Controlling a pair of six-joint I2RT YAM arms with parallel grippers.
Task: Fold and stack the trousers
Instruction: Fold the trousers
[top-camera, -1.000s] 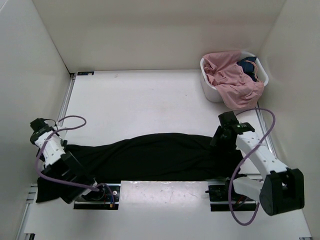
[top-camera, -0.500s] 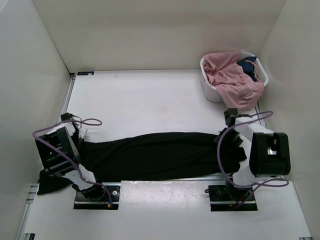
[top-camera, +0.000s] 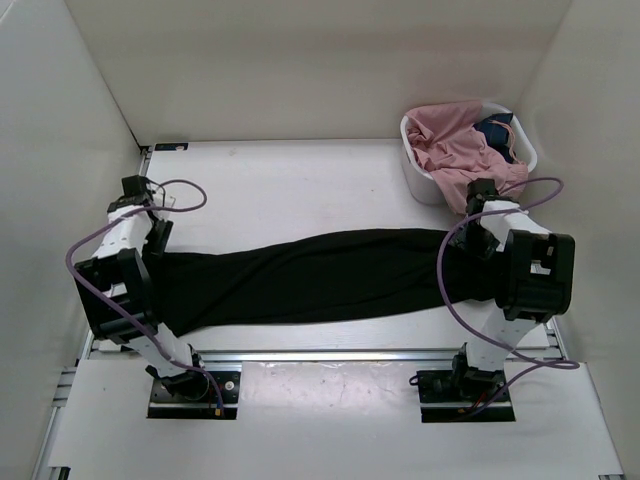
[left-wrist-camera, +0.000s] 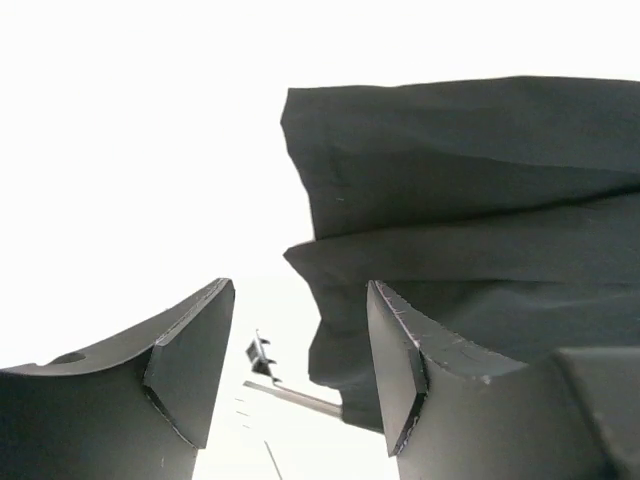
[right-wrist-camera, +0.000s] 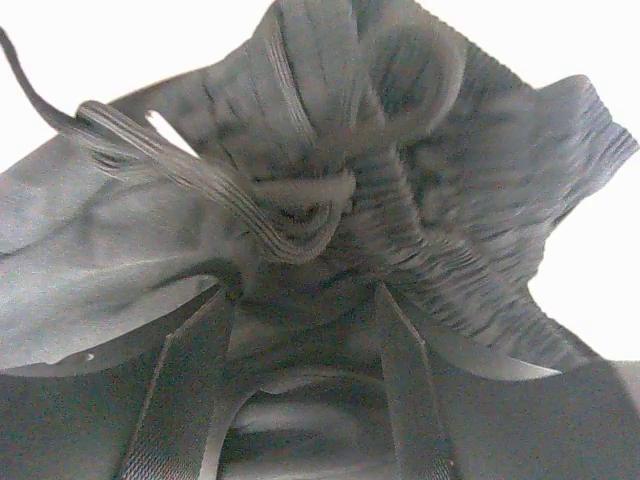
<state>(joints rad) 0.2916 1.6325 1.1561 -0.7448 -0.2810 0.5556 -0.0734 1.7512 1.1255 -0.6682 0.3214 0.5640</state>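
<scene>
The black trousers (top-camera: 320, 285) lie stretched left to right across the white table. My left gripper (top-camera: 157, 245) is at their left end, the leg cuffs. In the left wrist view it (left-wrist-camera: 300, 290) is open and empty, with the black legs (left-wrist-camera: 480, 200) just beyond its right finger (left-wrist-camera: 400, 370). My right gripper (top-camera: 482, 240) is at the right end, the waist. In the right wrist view its jaws (right-wrist-camera: 305, 300) stand apart, with the bunched ribbed waistband (right-wrist-camera: 470, 200) lying between and ahead of them. A drawstring (right-wrist-camera: 20, 60) trails to the left.
A white basket (top-camera: 425, 185) at the back right holds a pink garment (top-camera: 460, 150) and a dark blue one (top-camera: 495, 128). White walls enclose the table on three sides. A metal rail (top-camera: 330, 353) runs along the near edge.
Both arms swung away from the near edge and dragged the trousers onto the middle of the table. The left end no longer hangs over the front edge.
</scene>
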